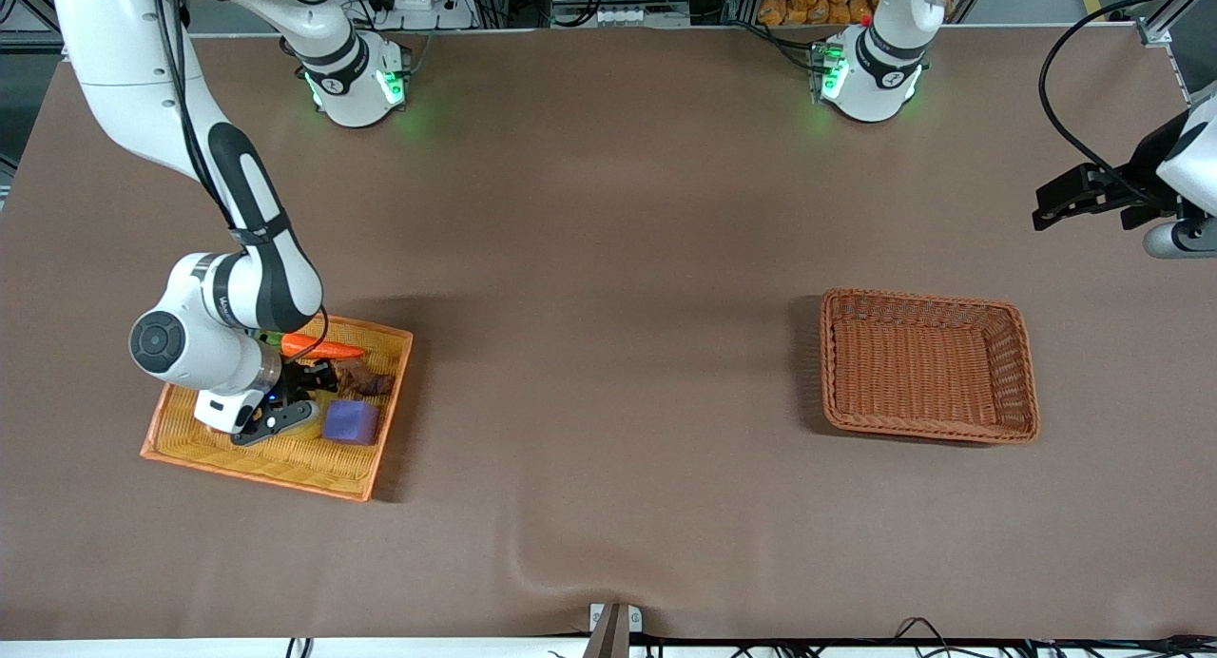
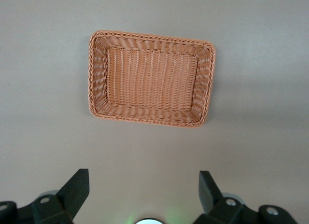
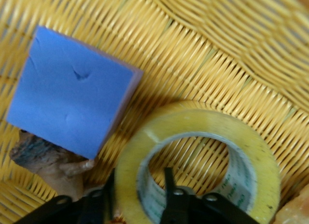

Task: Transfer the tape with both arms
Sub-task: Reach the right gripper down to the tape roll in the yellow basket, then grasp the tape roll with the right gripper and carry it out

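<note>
The tape [image 3: 203, 156] lies flat in the yellow tray [image 1: 204, 444], which sits on the table [image 1: 608, 354] toward the right arm's end, near the edge closest to the front camera. As a ring it has no long axis — its hole faces straight up, with the tray's weave visible through it. The right gripper [image 3: 140, 200] is down in the tray and straddles the roll's wall: one finger [image 3: 169, 190] stands inside the core, the other against the outer yellow face, and it is still closing on the tape. Just beside the roll lies the purple cube [image 3: 72, 93], with a brown lump [image 3: 53, 163] at its corner, and an orange carrot [image 1: 323, 347] lies farther from the front camera. The left gripper [image 2: 144, 192] waits high — released, fingers spread — above the bench near the brown basket [image 1: 927, 365] at the left arm's end.
</note>
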